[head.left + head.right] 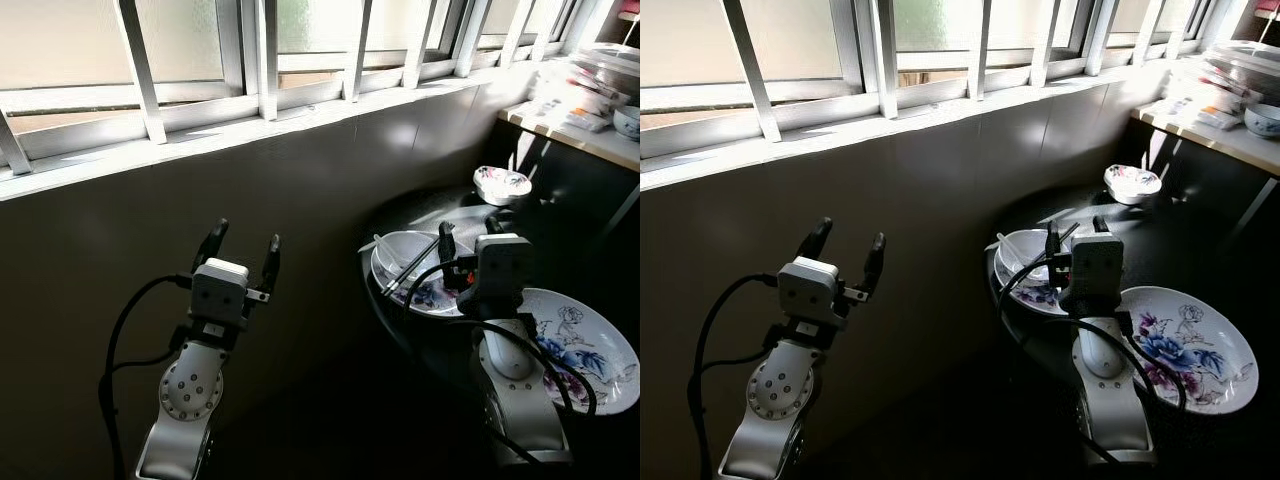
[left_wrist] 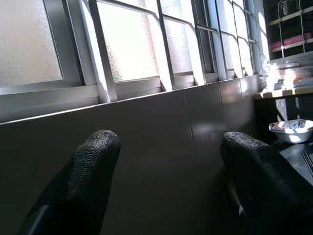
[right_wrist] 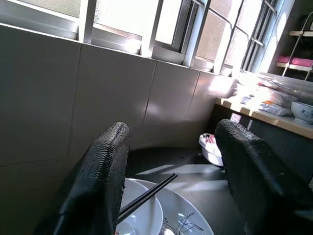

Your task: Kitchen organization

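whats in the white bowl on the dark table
Black chopsticks lie across the white bowl, and a white spoon rests inside. The right hand covers part of it.

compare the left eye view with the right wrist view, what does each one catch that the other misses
Left eye view alone: the left gripper raised open before the dark wall, and the big floral plate beside the right arm. Right wrist view alone: the pink items on the wire shelf. Both: the right gripper open above the bowl with chopsticks, the small floral dish, the barred window.
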Motion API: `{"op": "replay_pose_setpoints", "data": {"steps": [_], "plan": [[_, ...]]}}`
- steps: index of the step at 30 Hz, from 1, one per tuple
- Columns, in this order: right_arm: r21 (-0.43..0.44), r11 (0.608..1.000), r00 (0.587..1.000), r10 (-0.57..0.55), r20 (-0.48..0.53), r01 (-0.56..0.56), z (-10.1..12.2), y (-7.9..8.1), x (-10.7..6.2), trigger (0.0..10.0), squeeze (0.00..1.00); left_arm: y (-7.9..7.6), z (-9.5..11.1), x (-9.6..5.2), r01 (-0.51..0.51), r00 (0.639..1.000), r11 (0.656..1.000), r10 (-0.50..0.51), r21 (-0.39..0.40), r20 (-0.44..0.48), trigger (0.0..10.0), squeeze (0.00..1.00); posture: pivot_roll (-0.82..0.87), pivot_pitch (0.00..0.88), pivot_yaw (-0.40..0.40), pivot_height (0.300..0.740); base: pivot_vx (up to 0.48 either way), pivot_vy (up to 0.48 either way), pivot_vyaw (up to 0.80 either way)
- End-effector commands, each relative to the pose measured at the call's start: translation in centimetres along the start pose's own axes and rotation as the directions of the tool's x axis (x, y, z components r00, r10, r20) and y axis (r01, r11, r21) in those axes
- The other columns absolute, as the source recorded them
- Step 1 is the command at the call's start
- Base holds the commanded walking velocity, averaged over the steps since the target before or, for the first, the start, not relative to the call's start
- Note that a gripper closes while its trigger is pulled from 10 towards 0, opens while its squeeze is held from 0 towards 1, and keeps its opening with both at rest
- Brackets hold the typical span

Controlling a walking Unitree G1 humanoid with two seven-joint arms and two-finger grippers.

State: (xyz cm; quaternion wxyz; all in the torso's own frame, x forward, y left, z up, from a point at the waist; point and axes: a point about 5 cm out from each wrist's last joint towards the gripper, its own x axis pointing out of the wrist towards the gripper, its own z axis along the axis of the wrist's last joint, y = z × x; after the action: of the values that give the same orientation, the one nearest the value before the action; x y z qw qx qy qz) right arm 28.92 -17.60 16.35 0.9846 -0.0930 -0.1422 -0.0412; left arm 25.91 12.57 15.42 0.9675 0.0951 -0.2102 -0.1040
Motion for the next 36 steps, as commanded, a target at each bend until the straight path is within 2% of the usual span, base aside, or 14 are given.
{"op": "replay_pose_setpoints", "data": {"steps": [1, 6, 22, 36], "plan": [[-0.018, 1.000, 1.000, -0.012, -0.013, 0.012, -0.12, -0.21, 0.17, 10.0, 0.00, -0.41, 0.08, 0.03, 0.020, 1.000, 1.000, -0.020, 0.000, -0.002, 10.0, 0.00, 0.01, 0.000, -0.040, 0.740, 0.000, 0.000, 0.00], [-0.024, 1.000, 1.000, -0.011, -0.014, 0.011, -0.13, -0.19, 0.20, 10.0, 0.00, -0.38, 0.26, 0.00, 0.016, 1.000, 1.000, -0.016, 0.000, 0.013, 10.0, 0.00, 0.01, 0.000, -0.041, 0.740, 0.000, 0.000, 0.00], [-0.052, 0.999, 0.999, -0.019, -0.036, 0.017, -0.45, -0.18, 0.09, 10.0, 0.00, -0.82, -0.31, -0.37, 0.037, 0.999, 0.999, -0.037, -0.013, -0.029, 10.0, 0.00, 0.01, 0.000, -0.042, 0.740, 0.000, 0.000, 0.00], [-0.055, 0.998, 0.999, -0.020, -0.041, 0.018, -0.59, -0.13, 0.05, 10.0, 0.00, -0.74, -0.29, -0.28, 0.036, 0.999, 0.999, -0.037, -0.016, -0.026, 10.0, 0.00, 0.01, 0.000, -0.040, 0.740, -0.279, 0.000, 0.00]]}}
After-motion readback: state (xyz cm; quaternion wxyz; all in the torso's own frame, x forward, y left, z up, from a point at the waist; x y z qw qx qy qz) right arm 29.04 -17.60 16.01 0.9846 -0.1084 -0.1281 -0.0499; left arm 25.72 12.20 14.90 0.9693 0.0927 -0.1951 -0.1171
